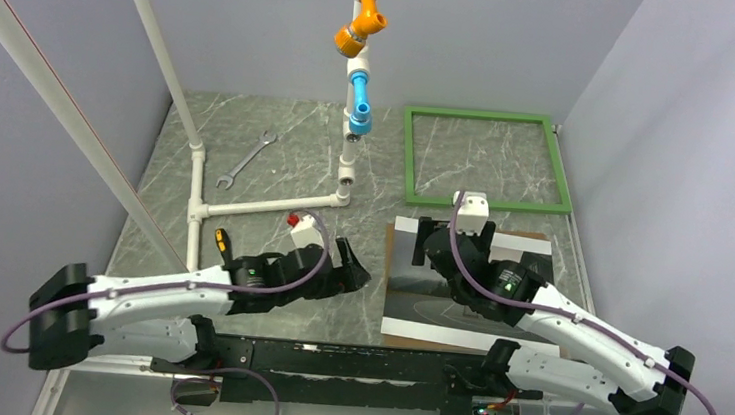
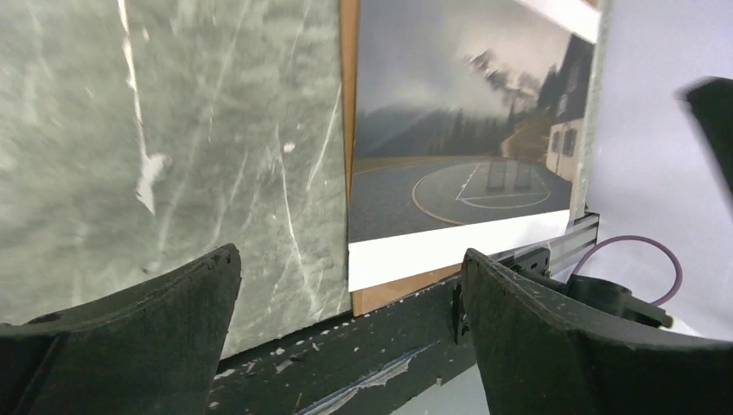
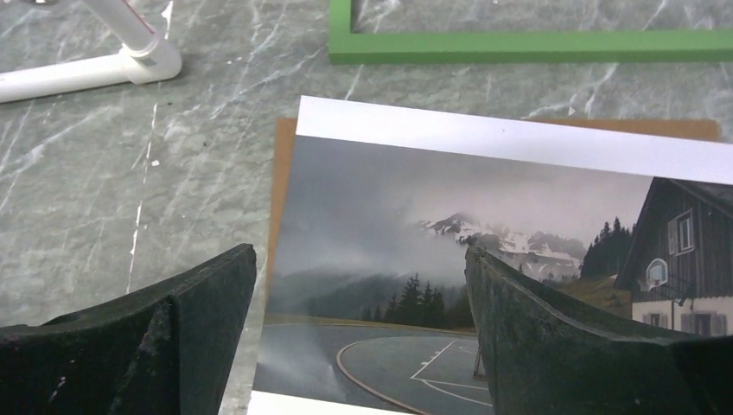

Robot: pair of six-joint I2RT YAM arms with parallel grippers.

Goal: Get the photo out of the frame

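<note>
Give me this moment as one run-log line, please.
photo: out, lying on backing | frame: empty, apart | left gripper: open, empty | right gripper: open, over photo

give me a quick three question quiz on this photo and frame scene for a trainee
1. True or false: the photo sits inside the frame.
2. Fill in the blank: the left gripper and the right gripper both stand ____ (open or shut).
3. Pick one: what does the photo lie on? A) the frame B) the brown backing panel C) the left gripper

Key: 1 false, since the frame lies apart with bare table showing through it; 2 open; 3 B.
</note>
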